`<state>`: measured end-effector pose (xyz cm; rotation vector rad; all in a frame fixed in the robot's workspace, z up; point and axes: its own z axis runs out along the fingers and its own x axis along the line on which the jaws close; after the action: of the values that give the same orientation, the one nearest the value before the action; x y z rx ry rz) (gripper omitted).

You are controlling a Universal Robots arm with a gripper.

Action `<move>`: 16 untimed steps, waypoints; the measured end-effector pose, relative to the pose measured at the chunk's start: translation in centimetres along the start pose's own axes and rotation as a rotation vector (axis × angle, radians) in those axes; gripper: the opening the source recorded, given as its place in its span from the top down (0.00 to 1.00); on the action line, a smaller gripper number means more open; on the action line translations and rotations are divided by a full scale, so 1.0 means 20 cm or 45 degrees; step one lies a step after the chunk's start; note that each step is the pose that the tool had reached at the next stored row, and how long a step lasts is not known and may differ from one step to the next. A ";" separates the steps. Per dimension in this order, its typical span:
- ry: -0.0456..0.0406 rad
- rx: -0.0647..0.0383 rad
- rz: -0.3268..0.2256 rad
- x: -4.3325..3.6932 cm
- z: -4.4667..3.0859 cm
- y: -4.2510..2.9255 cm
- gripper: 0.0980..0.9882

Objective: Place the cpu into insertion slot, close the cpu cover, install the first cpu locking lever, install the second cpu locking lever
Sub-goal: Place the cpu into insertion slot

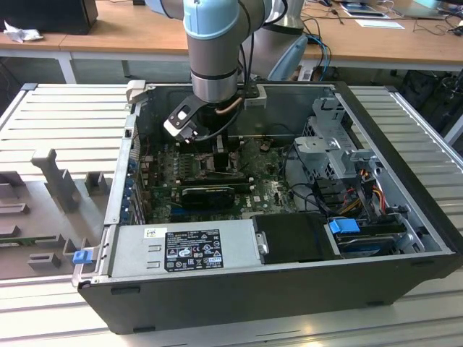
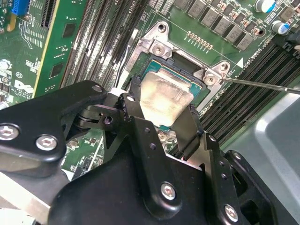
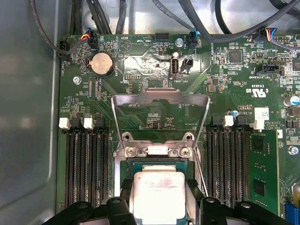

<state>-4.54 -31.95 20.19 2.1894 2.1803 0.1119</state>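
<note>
Small flat square cpu w/ silvery-grey metal top [image 2: 166, 99]: lying flat, metal side up, no long axis, edges approx. parallel w/ the dark square insertion slot [image 3: 136, 164] right under it. Can't tell if fully seated. Pinched on two opposite edges by black two-finger gripper [image 2: 164, 110], fingers [image 2: 190, 129] tight against chip. Just past the slot, thin grey metal cpu cover w/ big square window [image 3: 159, 97], flipped back and open. Thin wire locking lever [image 2: 262, 84] angled away from the socket frame. Around: green motherboard [image 3: 225, 79], black memory slots [image 3: 86, 164] either side, round coin battery [image 3: 101, 63]. In the exterior view, pale blue arm [image 1: 213, 43] reaching down into open dark pc case [image 1: 275, 296] on ribbed grey metal table [image 1: 65, 116]; wooden benches [image 1: 116, 36] behind.
</note>
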 end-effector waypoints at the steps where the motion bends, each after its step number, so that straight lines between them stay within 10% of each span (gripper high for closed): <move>1: 0.000 0.000 0.000 0.000 0.000 0.000 0.52; 13: 0.002 0.000 0.000 0.003 -0.021 0.003 0.43; 16: 0.002 0.000 0.000 0.004 -0.040 0.004 0.59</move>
<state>-4.52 -31.89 21.00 2.1901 2.1808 0.1134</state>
